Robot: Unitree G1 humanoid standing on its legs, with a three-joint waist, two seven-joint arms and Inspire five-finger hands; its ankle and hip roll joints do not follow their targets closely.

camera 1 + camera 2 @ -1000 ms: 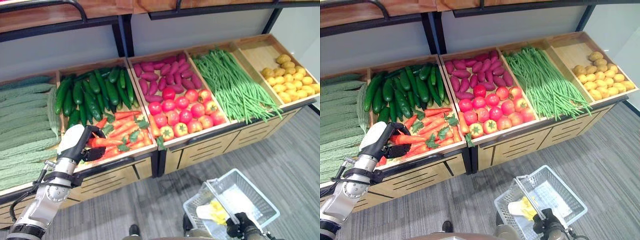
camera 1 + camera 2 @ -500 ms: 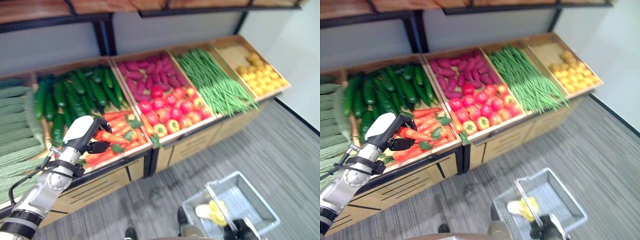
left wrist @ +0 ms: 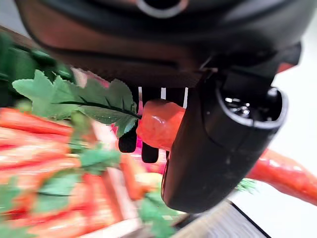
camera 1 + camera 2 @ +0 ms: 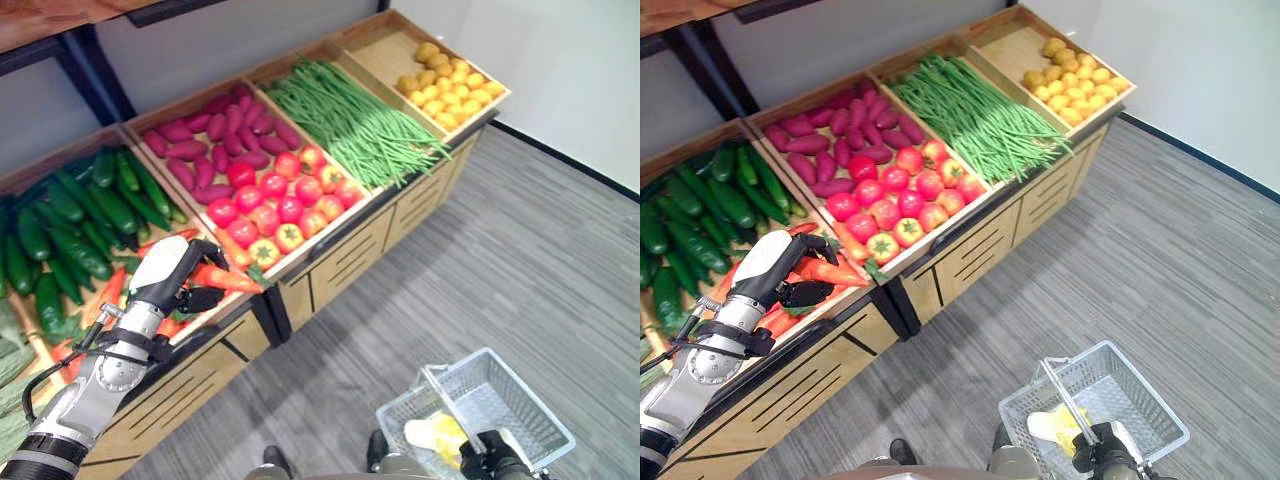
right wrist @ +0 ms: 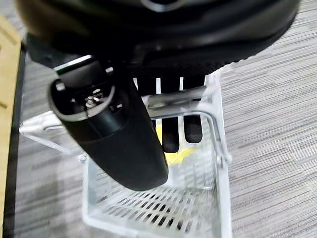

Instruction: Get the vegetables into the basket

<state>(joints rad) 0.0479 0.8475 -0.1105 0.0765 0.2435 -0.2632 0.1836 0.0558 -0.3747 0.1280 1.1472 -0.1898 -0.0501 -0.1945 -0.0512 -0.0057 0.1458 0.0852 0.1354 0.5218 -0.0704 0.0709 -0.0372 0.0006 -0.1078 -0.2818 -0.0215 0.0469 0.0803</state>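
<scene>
Left hand (image 4: 172, 283) is curled round a carrot (image 4: 225, 279) just above the carrot bin, right hand (image 5: 148, 104) grips the basket (image 4: 1140, 420) handle, so the carry across to the basket likely comes next.

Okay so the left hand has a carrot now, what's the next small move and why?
Probably swing the left hand with its carrot across toward the basket. The fingers are curled round the carrot, lifted just above the crate, while the right hand holds the basket's handle low over the floor, well apart.
</scene>
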